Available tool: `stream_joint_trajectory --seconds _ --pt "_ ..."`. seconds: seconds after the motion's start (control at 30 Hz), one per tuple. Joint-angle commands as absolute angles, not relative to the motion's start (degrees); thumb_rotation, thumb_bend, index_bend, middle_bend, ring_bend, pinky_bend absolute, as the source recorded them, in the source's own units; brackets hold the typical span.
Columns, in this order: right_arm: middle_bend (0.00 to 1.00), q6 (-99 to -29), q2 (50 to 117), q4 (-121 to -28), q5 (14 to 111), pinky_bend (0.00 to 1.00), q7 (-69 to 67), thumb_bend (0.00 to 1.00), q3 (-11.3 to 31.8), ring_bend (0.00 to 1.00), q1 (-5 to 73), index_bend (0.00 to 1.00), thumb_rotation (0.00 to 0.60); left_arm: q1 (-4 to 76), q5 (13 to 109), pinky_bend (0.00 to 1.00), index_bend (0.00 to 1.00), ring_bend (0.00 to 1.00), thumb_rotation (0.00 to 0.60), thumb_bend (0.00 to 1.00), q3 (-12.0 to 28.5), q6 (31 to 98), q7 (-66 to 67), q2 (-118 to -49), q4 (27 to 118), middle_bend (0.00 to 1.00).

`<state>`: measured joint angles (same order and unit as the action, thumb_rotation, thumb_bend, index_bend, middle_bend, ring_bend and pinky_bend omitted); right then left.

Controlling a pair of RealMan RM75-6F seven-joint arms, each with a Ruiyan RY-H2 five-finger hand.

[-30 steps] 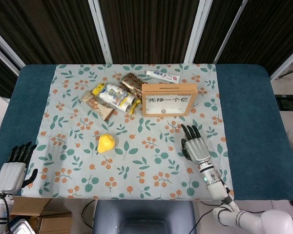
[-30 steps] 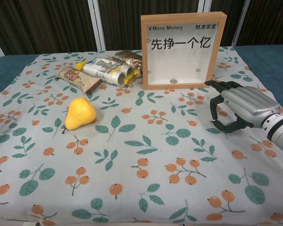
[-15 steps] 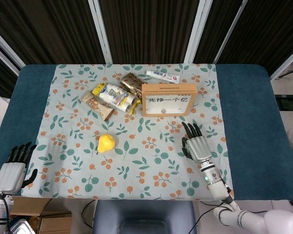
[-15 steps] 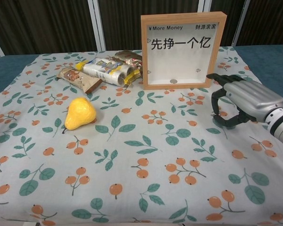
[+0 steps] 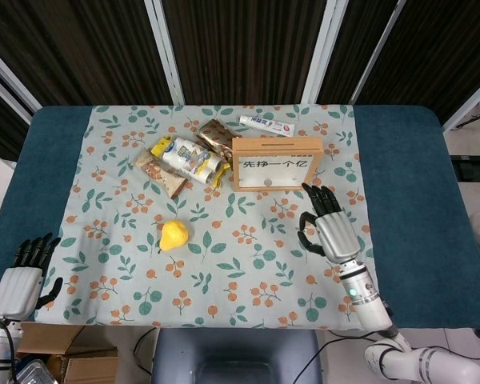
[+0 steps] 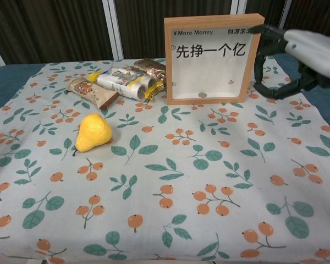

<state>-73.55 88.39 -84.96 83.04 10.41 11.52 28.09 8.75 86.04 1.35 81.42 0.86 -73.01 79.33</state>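
My right hand point(image 5: 330, 228) hovered by the wooden frame point(image 5: 276, 163)

My fingers were spread and slightly curled, holding nothing, raised above the floral cloth point(image 5: 224, 264) just off the frame's right end, near it but apart. The frame stood upright toward the cloth's far edge, its face to me, I judged for reading. My left hand point(image 5: 20, 284) rested empty, fingers apart, at the table's point(image 5: 408, 200) near left corner
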Motion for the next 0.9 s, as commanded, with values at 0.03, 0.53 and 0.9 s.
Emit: stream_joint_trajectory --seconds 0.03,0.53,0.9 --pt "0.14 -74.36 80.08 -95.68 83.22 0.0 13.1 0.54 14.4 0.0 28.09 0.75 0.6 8.68 86.15 0.0 0.0 0.0 0.6 0.41 1.38 81.66 0.9 -72.9 79.55 0.0" --pt "0.13 -61.15 69.79 -101.85 64.08 0.0 21.58 0.54 26.6 0.0 39.22 0.76 0.6 8.69 86.62 0.0 0.0 0.0 0.6 0.41 1.76 82.53 0.64 -71.71 81.32 0.0" --pt "0.13 -48.03 68.62 -93.9 51.28 0.0 21.26 0.54 28.94 0.0 50.01 0.78 0.6 8.37 85.97 0.0 0.0 0.0 0.6 0.41 2.18 82.96 0.38 -70.55 82.46 0.0"
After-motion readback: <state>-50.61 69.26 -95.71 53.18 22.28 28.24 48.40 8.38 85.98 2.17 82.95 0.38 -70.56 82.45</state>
